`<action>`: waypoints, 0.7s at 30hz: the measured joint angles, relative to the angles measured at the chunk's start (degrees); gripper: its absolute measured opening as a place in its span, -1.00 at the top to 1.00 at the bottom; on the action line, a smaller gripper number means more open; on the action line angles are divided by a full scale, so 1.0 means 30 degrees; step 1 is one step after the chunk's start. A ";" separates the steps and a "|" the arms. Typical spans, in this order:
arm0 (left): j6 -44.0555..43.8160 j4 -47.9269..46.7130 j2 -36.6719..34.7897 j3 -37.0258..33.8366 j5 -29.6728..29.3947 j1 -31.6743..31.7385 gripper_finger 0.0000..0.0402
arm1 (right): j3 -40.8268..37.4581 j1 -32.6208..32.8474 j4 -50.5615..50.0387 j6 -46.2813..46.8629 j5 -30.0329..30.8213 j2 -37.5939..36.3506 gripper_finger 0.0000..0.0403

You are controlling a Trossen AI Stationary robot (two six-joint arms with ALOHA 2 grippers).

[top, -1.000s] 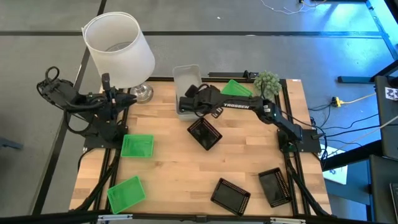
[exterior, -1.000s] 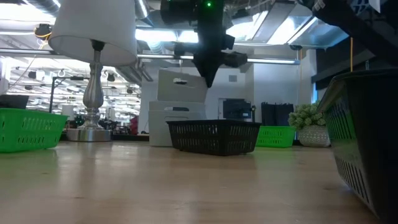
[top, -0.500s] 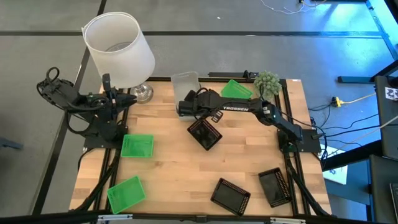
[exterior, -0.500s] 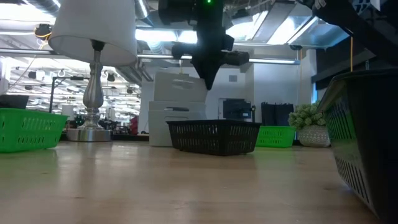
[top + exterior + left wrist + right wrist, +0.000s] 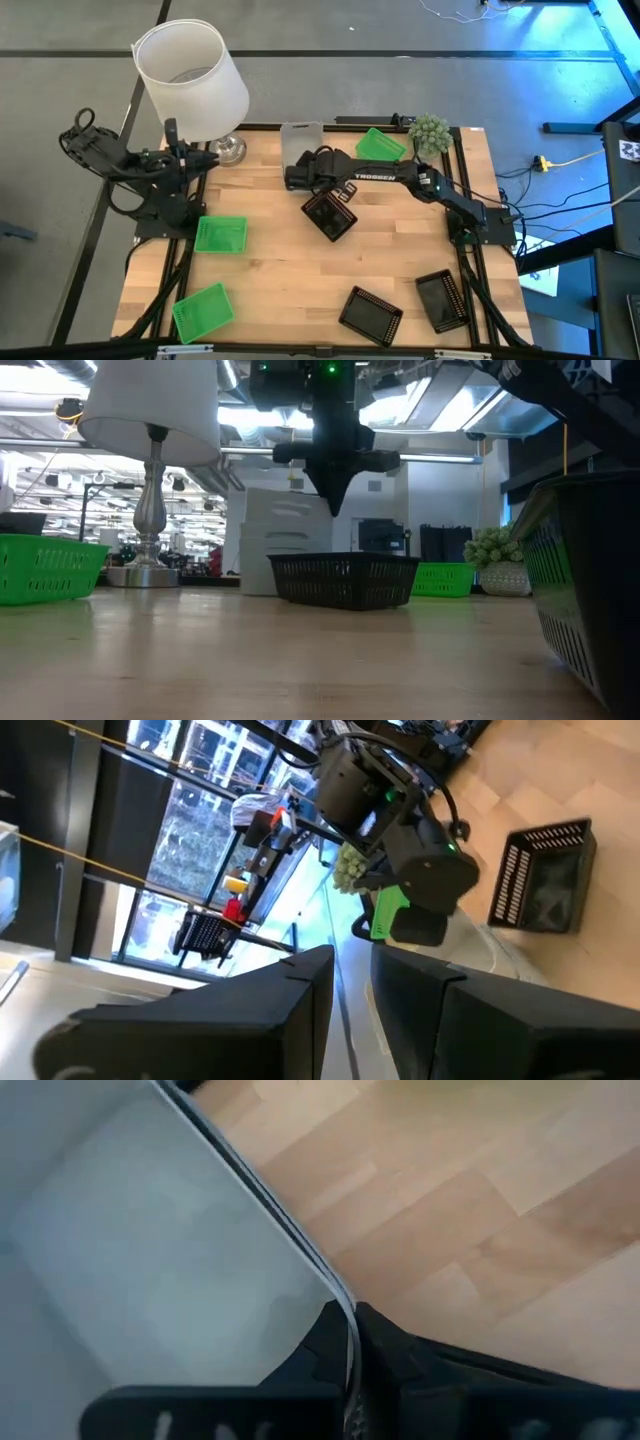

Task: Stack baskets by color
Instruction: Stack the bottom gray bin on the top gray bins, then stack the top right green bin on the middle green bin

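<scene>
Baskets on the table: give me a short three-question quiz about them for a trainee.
1. True or false: the right gripper holds a black basket.
2. How many green baskets show in the high view? A two, B three, C four.
3. What stands beside the far green basket?
Key: 1 false, it pinches the grey basket by its rim; 2 B; 3 the plant.
</scene>
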 joint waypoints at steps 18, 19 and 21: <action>-0.0057 -0.0354 0.0000 0.0000 -0.0004 0.0003 0.67 | -0.0005 0.0314 -0.0034 -0.0739 -0.0569 0.0000 0.68; -0.0057 -0.0354 0.0002 0.0005 -0.0004 0.0003 0.67 | -0.0005 0.0350 -0.0025 -0.0888 -0.0548 0.0000 0.68; -0.0057 -0.0354 0.0004 0.0000 -0.0004 0.0000 0.67 | -0.0005 0.0381 -0.0021 -0.1070 -0.0420 0.0000 0.69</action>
